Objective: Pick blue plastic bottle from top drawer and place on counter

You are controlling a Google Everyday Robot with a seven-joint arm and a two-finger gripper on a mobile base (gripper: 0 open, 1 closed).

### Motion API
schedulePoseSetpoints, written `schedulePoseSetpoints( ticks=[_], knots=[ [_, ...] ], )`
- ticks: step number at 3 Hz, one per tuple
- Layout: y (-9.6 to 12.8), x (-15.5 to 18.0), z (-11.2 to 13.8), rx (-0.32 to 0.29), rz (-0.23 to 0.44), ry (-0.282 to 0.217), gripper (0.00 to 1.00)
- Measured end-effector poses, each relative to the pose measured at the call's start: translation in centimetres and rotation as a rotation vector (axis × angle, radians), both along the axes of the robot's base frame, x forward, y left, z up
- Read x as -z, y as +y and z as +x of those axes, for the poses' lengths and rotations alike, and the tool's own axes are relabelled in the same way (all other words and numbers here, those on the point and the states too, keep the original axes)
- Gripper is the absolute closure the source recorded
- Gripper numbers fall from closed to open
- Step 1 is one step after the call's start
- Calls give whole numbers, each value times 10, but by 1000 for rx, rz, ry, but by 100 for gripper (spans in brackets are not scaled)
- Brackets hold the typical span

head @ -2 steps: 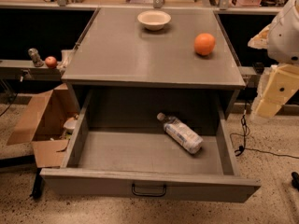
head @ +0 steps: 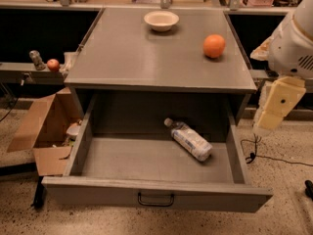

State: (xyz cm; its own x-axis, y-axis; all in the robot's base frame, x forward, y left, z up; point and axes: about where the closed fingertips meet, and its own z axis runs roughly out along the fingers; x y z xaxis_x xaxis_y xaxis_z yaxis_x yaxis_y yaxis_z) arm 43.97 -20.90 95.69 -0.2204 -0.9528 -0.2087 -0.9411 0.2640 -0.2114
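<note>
At the right edge of the frame the cream gripper [head: 277, 105] hangs outside the open top drawer [head: 98, 194]; its jaws are apart. Left of it the blue plastic bottle [head: 190, 139] lies on its side in the drawer's back right, untouched. Reaching, grasping and setting it on the counter [head: 142, 58], by the orange [head: 214, 46] and bowl [head: 161, 20], all appear left.

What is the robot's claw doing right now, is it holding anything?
Gripper: hangs right of the top drawer, holding nothing, apart from the blue plastic bottle; open.
</note>
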Motion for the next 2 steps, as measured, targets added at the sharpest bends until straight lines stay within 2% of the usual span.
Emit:
schedulePoseSetpoints(
  ticks=[1, 2],
  knots=[
    [19, 35, -6, 29, 68, 34, 0],
    [52, 68, 1, 56, 169, 19, 0]
  ],
)
